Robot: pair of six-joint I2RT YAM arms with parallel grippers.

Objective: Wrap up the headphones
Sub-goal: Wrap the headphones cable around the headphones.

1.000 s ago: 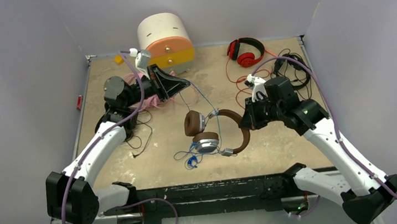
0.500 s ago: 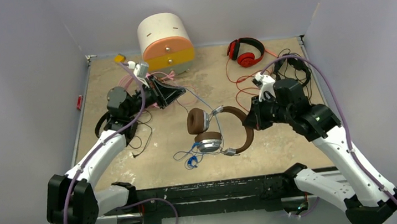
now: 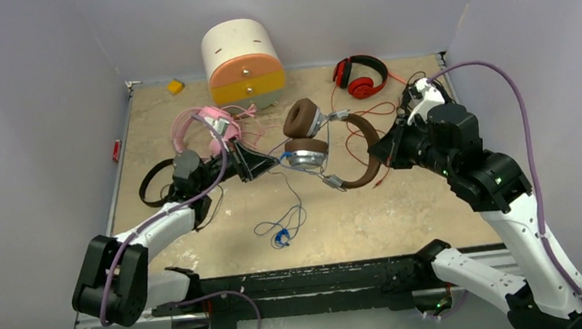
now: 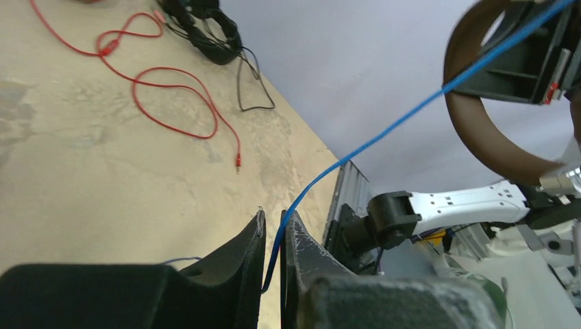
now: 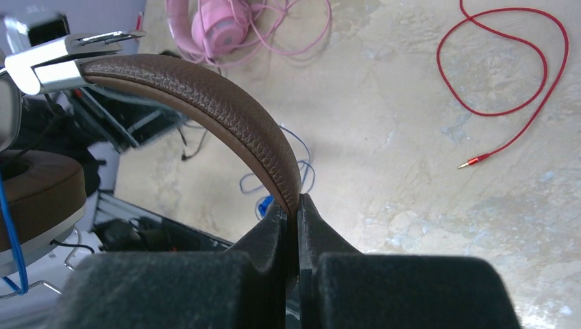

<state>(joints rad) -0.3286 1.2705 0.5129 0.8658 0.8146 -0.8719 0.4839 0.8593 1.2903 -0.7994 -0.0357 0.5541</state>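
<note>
Our right gripper (image 5: 296,205) clamps the brown headphones (image 5: 226,113) by the headband, lifted above the middle of the table (image 3: 407,211), toward the far side; their blue cable (image 4: 384,133) runs between the barely parted fingers of our left gripper (image 4: 273,229), pinched or loose we cannot tell

Both arms are wearing white shells over black joints: the left arm (image 3: 159,222) and the right arm (image 3: 522,218), each sitting on a blocky black base at the black rail (image 3: 316,279). A purple cable (image 3: 527,140) is trailing along each, up from the rail. Black wedge fingers (image 4: 240,267) are looking scuffed grey.
</note>
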